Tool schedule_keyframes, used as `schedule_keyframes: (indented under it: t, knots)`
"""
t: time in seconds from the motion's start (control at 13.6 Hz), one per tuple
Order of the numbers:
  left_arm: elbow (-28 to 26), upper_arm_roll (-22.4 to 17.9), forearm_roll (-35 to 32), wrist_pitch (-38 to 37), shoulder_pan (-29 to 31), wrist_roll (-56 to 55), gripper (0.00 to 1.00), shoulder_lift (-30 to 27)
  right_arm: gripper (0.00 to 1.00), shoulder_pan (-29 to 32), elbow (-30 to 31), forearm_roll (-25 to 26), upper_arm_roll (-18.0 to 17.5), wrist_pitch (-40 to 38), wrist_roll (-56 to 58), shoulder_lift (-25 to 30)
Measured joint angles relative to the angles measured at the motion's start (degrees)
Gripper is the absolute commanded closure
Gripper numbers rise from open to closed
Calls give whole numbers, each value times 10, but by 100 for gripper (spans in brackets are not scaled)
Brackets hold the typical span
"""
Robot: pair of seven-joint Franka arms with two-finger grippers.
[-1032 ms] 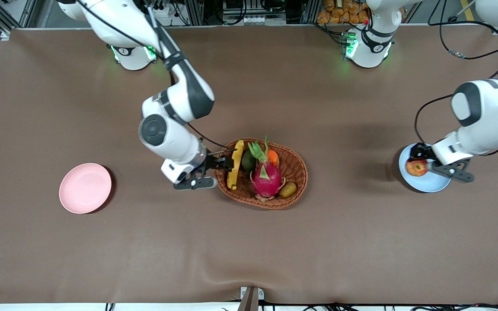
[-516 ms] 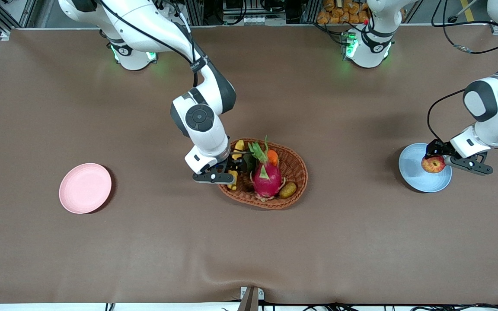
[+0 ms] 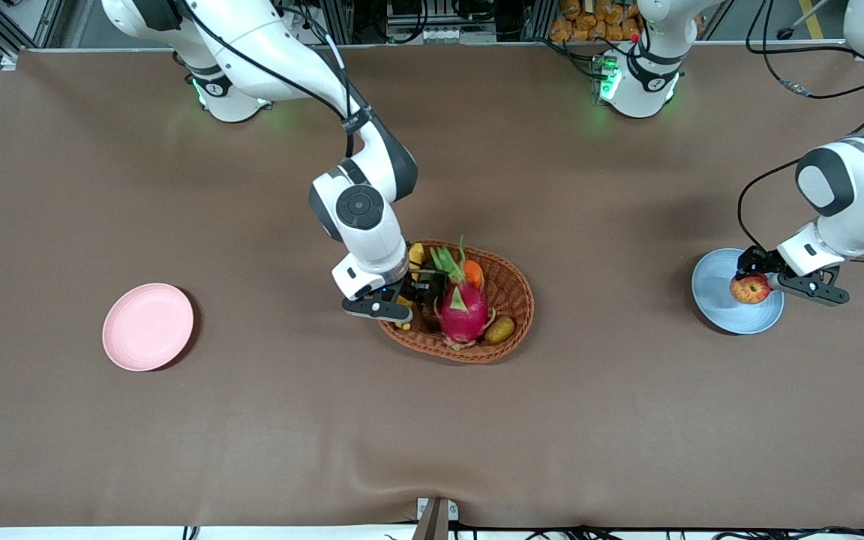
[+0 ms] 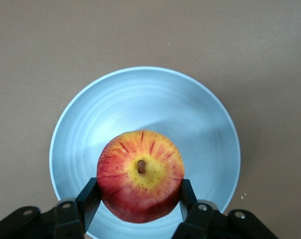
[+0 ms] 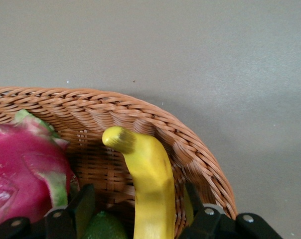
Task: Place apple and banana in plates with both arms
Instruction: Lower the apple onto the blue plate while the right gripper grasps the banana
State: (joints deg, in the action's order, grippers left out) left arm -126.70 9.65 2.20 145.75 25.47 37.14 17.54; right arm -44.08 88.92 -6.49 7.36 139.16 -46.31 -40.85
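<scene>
The red and yellow apple [image 4: 140, 169] sits between the fingers of my left gripper [image 4: 139, 199], which is shut on it over the light blue plate [image 4: 140, 94]. In the front view that apple [image 3: 751, 289] hangs above the blue plate [image 3: 713, 300] at the left arm's end. My right gripper [image 3: 413, 291] is down in the wicker basket [image 3: 516, 300], open, one finger on each side of the yellow banana [image 5: 148, 184], with gaps showing. The arm covers the banana's middle in the front view. The pink plate [image 3: 148, 326] lies bare toward the right arm's end.
The basket [image 5: 140, 117] also holds a pink dragon fruit [image 3: 462, 307], an orange fruit [image 3: 474, 274], a brown kiwi-like fruit [image 3: 500, 329] and a green avocado [image 5: 103, 226] beside the banana. Brown cloth covers the table.
My right arm has swung over the basket and its gripper has settled astride the banana, its fingers drawing closer together. The left gripper carried the apple a little across the blue plate.
</scene>
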Motion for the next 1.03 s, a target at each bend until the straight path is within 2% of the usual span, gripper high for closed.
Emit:
schedule_keyframes:
  t: [0.37,0.44,0.52,0.59,0.66,0.74,0.81,0.88,0.96,1.03]
  knots:
    - [0,0,0,2,3,1,51,14,27,-1,-1,1,0,4,-3,-7]
    - [0,0,0,3,3,1,40,16,28,-1,-1,1,0,10,-6,-11]
    - [0,0,0,5,3,1,18,17,30,-1,-1,2,0,16,-10,-16]
    - [1,0,0,5,3,1,0,17,32,-1,-1,3,0,19,-13,-19]
    - [1,0,0,5,3,1,0,18,33,-1,-1,4,0,20,-16,-21]
    - [1,0,0,7,3,1,0,21,38,-1,-1,5,0,20,-17,-22]
    - [1,0,0,10,3,1,0,24,48,-1,-1,5,0,20,-18,-22]
    - [2,0,0,12,3,1,0,26,65,-1,-1,6,0,20,-18,-22]
    - [3,1,0,13,3,1,0,27,76,-1,-1,6,0,20,-19,-22]
    - [5,1,0,14,3,1,0,27,83,-1,-1,6,0,20,-19,-22]
